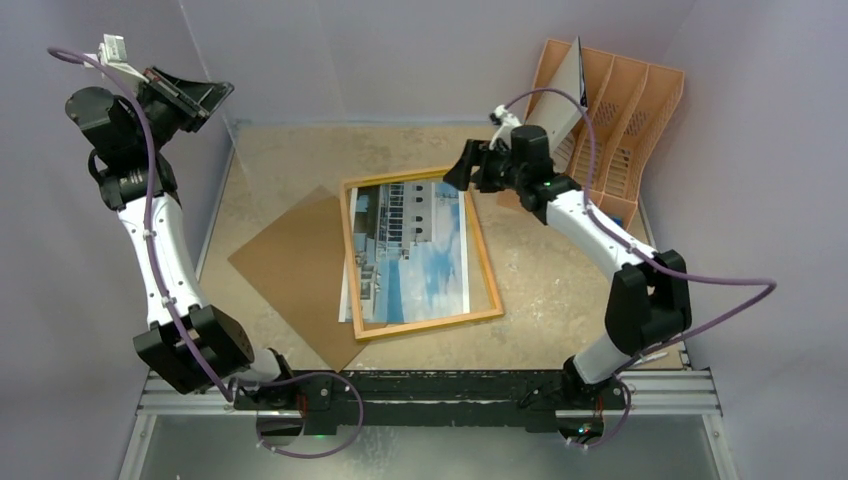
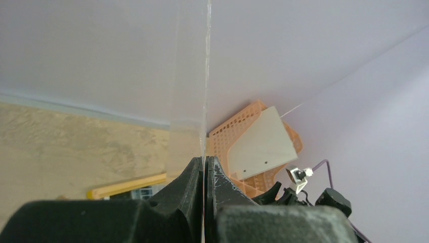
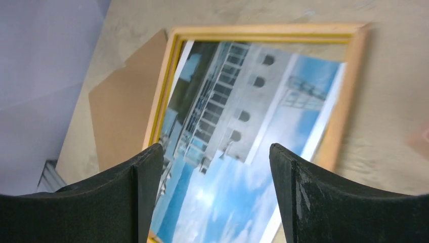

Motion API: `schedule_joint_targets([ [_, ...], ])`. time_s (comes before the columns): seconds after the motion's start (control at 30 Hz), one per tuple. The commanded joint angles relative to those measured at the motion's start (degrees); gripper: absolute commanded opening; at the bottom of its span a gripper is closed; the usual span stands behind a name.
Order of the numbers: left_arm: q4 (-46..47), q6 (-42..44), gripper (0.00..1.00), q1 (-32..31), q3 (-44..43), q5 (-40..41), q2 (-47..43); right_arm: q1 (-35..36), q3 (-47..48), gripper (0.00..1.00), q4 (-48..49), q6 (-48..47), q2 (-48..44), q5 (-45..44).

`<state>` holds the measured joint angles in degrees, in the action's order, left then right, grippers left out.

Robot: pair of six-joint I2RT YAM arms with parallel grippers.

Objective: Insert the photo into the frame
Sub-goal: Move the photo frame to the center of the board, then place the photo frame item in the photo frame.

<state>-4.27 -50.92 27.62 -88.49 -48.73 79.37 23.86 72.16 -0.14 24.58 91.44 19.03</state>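
Closest in the top view is the black base rail [image 1: 430, 385], on the near side of the frame [image 1: 486, 262]. The frame lies flat mid-table with its pale wood side up. The photo [image 1: 420, 250] lies picture-up inside it, slightly skewed, and a white sliver of it shows outside the frame's left rail near the near corner. A brown backing board [image 1: 295, 265] lies left of the frame, its right edge tucked under it. Bare table [image 1: 560, 290] stretches to the right of the frame and beyond its far rail. An orange file rack [image 1: 615, 110] stands well off the frame's far right corner. The right gripper [image 1: 455, 176] hovers at that corner, and the left gripper [image 1: 222, 92] is raised far left of the frame.

From the left wrist, the left gripper [image 2: 205, 167] is clamped on a clear sheet [image 2: 207, 76] seen edge-on. A strip of the frame [image 2: 129, 186] shows low on the table, the rack [image 2: 232, 131] beyond.

From the right wrist, the right gripper [image 3: 216, 152] has its jaws spread wide, holding nothing, above the photo [image 3: 243, 101]. The frame [image 3: 263, 31] rails border it, and the board [image 3: 121, 111] lies left.
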Motion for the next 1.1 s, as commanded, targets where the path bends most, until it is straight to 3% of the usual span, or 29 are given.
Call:
schedule_joint_targets([
  [0.0,18.28,-12.07,0.00,-1.84,-0.76,-4.68,1.43,-2.47,1.48,0.81,4.01,3.92,-5.83,4.89],
  [0.17,24.66,-17.97,0.00,-8.23,-2.38,-5.89,2.97,-2.81,2.86,0.98,16.99,17.57,-8.79,7.22],
  [0.47,46.68,-41.69,0.00,-10.26,-4.49,-8.56,4.57,-6.40,13.56,0.99,28.83,27.59,-4.43,11.10],
  [0.6,47.66,-44.32,0.00,-10.74,-6.05,-8.66,4.46,-8.32,18.78,0.99,33.75,29.81,-1.56,17.38],
  [0.67,48.08,-45.06,0.00,-11.22,-6.70,-8.60,4.39,-8.31,21.76,0.98,39.79,31.55,1.18,25.75],
  [0.77,48.89,-45.91,0.00,-11.69,-7.63,-8.40,4.22,-8.30,26.30,0.97,37.23,31.32,4.14,29.65],
  [1.07,55.36,-51.63,0.00,-12.54,-7.87,-8.02,4.39,-8.27,29.70,0.98,33.01,30.12,5.89,28.37],
])
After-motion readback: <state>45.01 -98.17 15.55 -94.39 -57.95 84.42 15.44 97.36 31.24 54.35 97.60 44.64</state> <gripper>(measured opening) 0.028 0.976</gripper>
